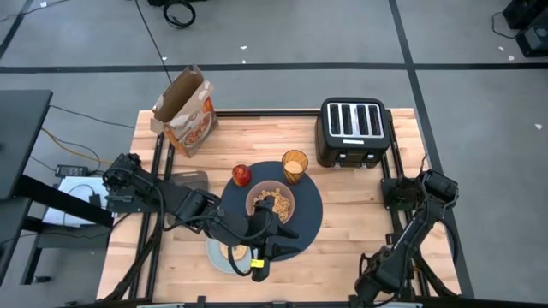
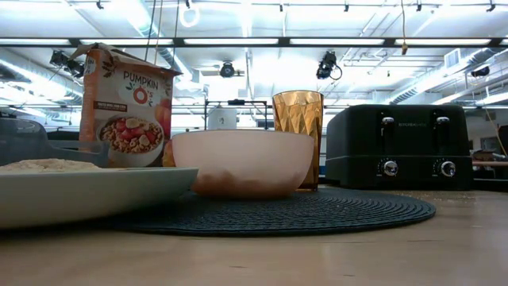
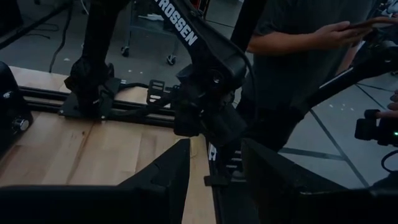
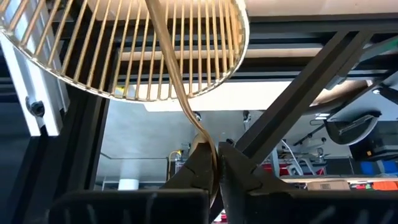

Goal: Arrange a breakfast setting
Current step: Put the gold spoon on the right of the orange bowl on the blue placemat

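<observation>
The left arm reaches in across the bench (image 1: 360, 224), its pincer (image 3: 214, 180) open and empty, hovering just beside the pale blue-grey plate (image 1: 216, 254) at the front edge of the navy placemat (image 1: 310, 216). The red apple (image 1: 242, 174) sits at the mat's back-left rim. The pink bowl (image 1: 270, 203) is on the mat, with the amber cup (image 1: 294, 165) behind it and the black toaster (image 1: 354, 131) beyond. The right arm is folded at the bench's right edge, its pincer (image 4: 216, 171) closed on a slim gold stem (image 4: 177, 87).

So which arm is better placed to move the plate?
Left. The left pincer hangs at the mat's edge beside the plate; the right arm is folded at the table's right edge.
</observation>
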Robot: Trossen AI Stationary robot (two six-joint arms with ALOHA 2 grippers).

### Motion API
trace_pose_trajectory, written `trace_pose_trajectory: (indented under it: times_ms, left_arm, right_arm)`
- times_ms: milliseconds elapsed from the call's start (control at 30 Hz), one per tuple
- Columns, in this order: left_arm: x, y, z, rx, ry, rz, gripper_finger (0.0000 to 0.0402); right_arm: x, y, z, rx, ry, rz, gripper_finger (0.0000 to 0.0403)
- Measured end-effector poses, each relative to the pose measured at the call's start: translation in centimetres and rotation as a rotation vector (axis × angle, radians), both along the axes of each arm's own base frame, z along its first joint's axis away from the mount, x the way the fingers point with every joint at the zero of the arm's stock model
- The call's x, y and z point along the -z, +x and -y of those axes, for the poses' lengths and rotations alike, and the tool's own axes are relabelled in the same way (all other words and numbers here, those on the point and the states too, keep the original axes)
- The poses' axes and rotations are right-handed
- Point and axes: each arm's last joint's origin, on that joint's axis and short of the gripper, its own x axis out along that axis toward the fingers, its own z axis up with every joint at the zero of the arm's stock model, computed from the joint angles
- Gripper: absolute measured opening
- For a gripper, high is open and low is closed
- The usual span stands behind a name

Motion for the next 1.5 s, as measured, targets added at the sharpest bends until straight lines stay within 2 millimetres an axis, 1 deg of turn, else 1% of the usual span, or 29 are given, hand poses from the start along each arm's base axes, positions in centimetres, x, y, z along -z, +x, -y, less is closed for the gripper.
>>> trace_pose_trajectory:
  times_ms: [133,233,333,433,633,833,1033,1167,1267,1367,1433,1500]
  left_arm:
    - [0.0,0.0,0.0,0.0,0.0,0.0,0.0151]
    - [0.0,0.0,0.0,0.005,0.019,0.003,0.0151]
    - [0.0,0.0,0.0,0.012,0.043,0.007,0.0151]
    - [0.0,0.0,0.0,0.017,0.062,0.01,0.0151]
    - [0.1,0.0,0.0,0.02,0.077,0.002,0.0151]
    - [0.5,-0.1,-0.1,0.023,0.103,-0.037,0.0151]
    - [0.7,-0.3,0.2,0.043,0.152,-0.045,0.0151]
    - [0.6,-0.6,0.7,0.064,0.178,-0.033,0.0151]
    - [0.6,-0.8,1.2,0.082,0.185,-0.025,0.0151]
    - [1.6,-0.6,1.7,0.116,0.139,-0.009,0.0151]
    - [3.0,-0.5,1.9,0.132,0.095,-0.02,0.0151]
    - [4.4,0.0,1.8,0.133,0.002,0.0,0.0152]
  right_arm:
    - [0.0,0.1,0.0,0.002,0.014,-0.012,0.0027]
    - [0.0,0.4,0.2,0.014,0.017,-0.014,0.0022]
    - [-0.2,1.2,0.8,0.036,0.029,-0.008,0.0015]
    - [-0.8,1.8,1.6,0.067,0.045,0.007,0.0015]
    - [-2.9,2.5,3.1,0.171,0.122,-0.001,0.0017]
    - [-5.0,2.4,4.2,0.267,0.214,-0.039,0.0017]
    - [-7.3,1.6,5.1,0.326,0.308,-0.076,0.0017]
    - [-9.1,0.8,6.1,0.376,0.312,-0.064,0.0017]
    - [-10.3,0.2,7.1,0.418,0.284,-0.018,0.0017]
    - [-11.3,-0.3,8.2,0.447,0.249,0.06,0.0017]
    - [-11.8,-0.5,8.8,0.445,0.232,0.129,0.0017]
    - [-12.0,-0.6,9.3,0.422,0.209,0.214,0.0017]
